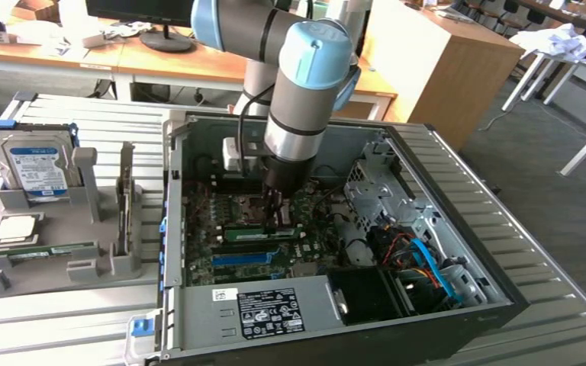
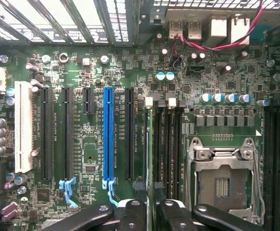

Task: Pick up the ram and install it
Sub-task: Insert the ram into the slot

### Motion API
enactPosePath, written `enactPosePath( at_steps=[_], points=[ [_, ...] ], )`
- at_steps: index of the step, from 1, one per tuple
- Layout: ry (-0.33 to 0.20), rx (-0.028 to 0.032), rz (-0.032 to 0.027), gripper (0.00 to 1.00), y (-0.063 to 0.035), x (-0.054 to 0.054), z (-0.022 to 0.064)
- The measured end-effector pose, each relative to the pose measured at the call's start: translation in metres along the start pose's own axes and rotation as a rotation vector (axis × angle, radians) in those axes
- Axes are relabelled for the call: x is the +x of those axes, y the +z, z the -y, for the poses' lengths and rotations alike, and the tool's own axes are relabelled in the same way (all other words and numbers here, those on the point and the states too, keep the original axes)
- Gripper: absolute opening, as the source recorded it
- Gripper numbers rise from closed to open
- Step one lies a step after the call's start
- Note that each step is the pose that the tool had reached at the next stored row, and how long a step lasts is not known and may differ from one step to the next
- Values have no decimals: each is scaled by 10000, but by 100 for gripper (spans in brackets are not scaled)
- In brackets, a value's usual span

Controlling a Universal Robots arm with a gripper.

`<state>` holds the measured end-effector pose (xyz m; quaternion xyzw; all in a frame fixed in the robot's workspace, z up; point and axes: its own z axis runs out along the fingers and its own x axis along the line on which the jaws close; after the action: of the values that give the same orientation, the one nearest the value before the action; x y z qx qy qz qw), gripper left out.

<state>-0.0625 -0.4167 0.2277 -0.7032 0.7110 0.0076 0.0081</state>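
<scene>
Honestly, this looks like the install half of the job, not the pickup. Closest to the wrist camera is the gripper [image 2: 151, 216], straddling the ram [image 2: 150, 144], which shows edge-on as a thin green strip standing in one of the memory slots just beside the CPU socket [image 2: 221, 178]. I can't tell whether the gripper is clamped on the stick or has let go of it; the two sit too tight together to call.

From the exterior view, the arm is reaching straight down into the open computer case [image 1: 456, 221], with the gripper [image 1: 275, 217] right over the ram [image 1: 260, 231] on the board.

My guess is that seating calls for a straight, even push, stick upright, until the white latch [image 2: 148, 102] at the far end closes. Any tilt and I'd expect it to bind.

Further out are the blue slot [image 2: 109, 134] and the white slot [image 2: 23, 125], both well apart from the action. Way off on the exterior view's left, the hard drive [image 1: 37, 168] stands in the grey holder [image 1: 59, 259].
</scene>
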Motion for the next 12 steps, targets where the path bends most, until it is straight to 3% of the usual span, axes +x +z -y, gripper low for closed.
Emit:
enactPosePath(
  at_steps=[5,6,8,12],
  points=[
    [-1,0,-1,18,-48,-27,0],
    [-2,-2,-3,12,-50,-29,0],
    [0,0,1,10,-49,-30,9],
    [1,-33,0,10,-49,-31,112]
  ],
)
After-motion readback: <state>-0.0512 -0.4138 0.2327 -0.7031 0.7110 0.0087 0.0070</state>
